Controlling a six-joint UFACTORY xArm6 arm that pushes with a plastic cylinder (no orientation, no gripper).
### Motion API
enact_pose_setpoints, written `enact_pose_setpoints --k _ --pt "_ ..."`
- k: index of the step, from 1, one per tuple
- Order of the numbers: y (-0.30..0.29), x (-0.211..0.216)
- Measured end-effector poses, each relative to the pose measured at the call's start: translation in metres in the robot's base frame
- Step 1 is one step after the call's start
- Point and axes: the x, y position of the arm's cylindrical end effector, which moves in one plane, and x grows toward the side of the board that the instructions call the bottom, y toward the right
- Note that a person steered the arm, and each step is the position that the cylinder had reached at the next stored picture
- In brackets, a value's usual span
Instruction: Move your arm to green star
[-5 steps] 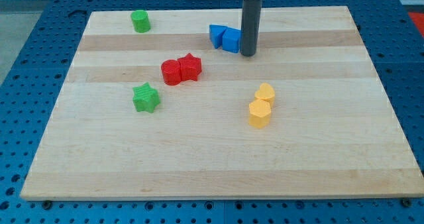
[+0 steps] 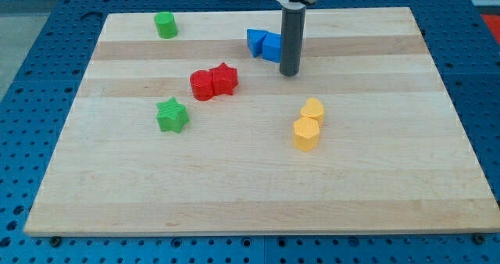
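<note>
The green star (image 2: 172, 115) lies on the wooden board's left half, below and left of the red pair. My tip (image 2: 289, 73) stands on the board just right of and slightly below the two blue blocks (image 2: 264, 44), far to the right of and above the green star. The rod rises from the tip to the view's top.
A red cylinder (image 2: 201, 85) and a red star (image 2: 224, 79) touch each other between my tip and the green star. A green cylinder (image 2: 165, 24) sits at the top left. Two yellow blocks (image 2: 308, 125) touch at the centre right. The wooden board (image 2: 250, 201) lies on a blue pegboard.
My tip has moved a little toward the view's bottom and slightly left, away from the blue blocks. No block has moved.
</note>
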Motion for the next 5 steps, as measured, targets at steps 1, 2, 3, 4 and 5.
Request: enact_pose_setpoints --k 1,2,3,4,5 --pt "0.0 0.004" --pt "0.0 0.015" --pt "0.0 0.018" --pt "0.0 0.023" --pt "0.0 0.035"
